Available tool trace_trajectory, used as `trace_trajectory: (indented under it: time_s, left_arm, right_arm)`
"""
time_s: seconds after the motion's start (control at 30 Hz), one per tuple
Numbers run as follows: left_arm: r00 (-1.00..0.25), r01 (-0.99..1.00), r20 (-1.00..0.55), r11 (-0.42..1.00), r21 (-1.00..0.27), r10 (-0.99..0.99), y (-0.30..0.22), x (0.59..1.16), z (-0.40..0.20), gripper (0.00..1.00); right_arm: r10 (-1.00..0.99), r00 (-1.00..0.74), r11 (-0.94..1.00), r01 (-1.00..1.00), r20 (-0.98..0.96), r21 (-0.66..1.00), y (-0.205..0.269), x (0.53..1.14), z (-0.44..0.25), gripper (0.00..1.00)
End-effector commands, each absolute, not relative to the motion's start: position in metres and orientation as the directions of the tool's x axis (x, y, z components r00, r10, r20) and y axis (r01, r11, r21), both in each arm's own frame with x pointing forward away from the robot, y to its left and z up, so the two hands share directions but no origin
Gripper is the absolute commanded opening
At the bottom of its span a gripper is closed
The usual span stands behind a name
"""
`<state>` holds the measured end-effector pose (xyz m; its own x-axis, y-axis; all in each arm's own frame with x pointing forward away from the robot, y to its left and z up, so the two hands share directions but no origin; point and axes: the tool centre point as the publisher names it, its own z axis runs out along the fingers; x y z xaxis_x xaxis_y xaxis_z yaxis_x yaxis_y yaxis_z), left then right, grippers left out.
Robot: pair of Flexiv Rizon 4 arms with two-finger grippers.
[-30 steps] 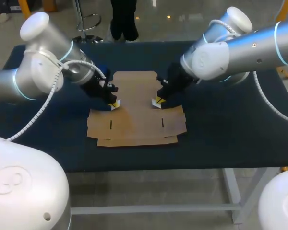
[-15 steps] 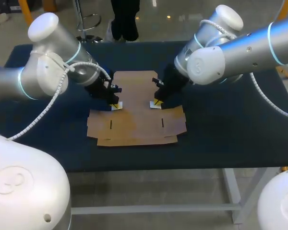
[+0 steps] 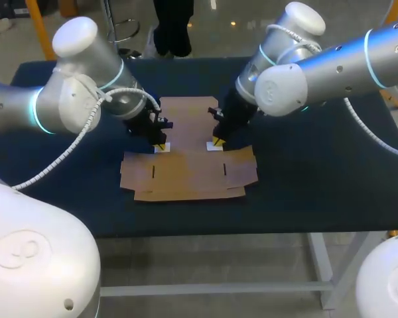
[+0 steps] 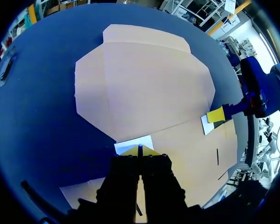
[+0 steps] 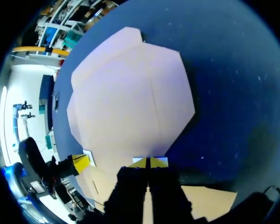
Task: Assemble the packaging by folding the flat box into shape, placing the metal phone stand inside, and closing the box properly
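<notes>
The flat brown cardboard box (image 3: 189, 162) lies unfolded on the dark blue table (image 3: 305, 179). My left gripper (image 3: 160, 144) is shut, its yellow tips resting on a small white patch (image 4: 134, 143) at the box's left notch. My right gripper (image 3: 217, 141) is also shut, tips down on a matching white patch (image 3: 213, 146) at the right notch. The left wrist view has the cardboard (image 4: 144, 88) ahead of my left gripper (image 4: 140, 150), with the other arm's yellow tip to one side. In the right wrist view the cardboard (image 5: 130, 98) spreads ahead of my right gripper (image 5: 150, 162). A metal object, likely the phone stand, is in view at the far left edge of the left wrist view.
Bare blue tabletop surrounds the box on all sides. The table's front edge (image 3: 239, 233) runs close below the box's near flaps. Both arms lean in over the table's back half from left and right.
Both arms' upper links have swung inward, the right one also slightly toward the back. The fingertips stayed almost where they were on the cardboard, the right one sliding slightly left. The box has not moved.
</notes>
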<state>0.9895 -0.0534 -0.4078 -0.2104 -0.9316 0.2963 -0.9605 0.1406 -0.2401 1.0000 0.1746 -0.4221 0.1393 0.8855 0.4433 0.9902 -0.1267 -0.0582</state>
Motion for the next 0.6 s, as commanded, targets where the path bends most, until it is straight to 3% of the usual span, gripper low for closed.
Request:
trace_trajectory:
  time_s: [0.03, 0.6]
  left_arm:
    - [-0.207, -0.957, 0.275, 0.135, -0.258, -0.939, -0.052, 0.986, -0.404, 0.00]
    - [-0.218, -0.946, 0.286, 0.130, -0.298, -0.933, -0.033, 0.978, -0.371, 0.00]
  right_arm:
    - [0.875, 0.130, -0.121, 0.991, 0.467, -0.048, 0.169, 1.001, -0.421, 0.00]
    - [0.782, 0.019, 0.017, 0.999, 0.623, -0.051, 0.132, 1.006, -0.399, 0.00]
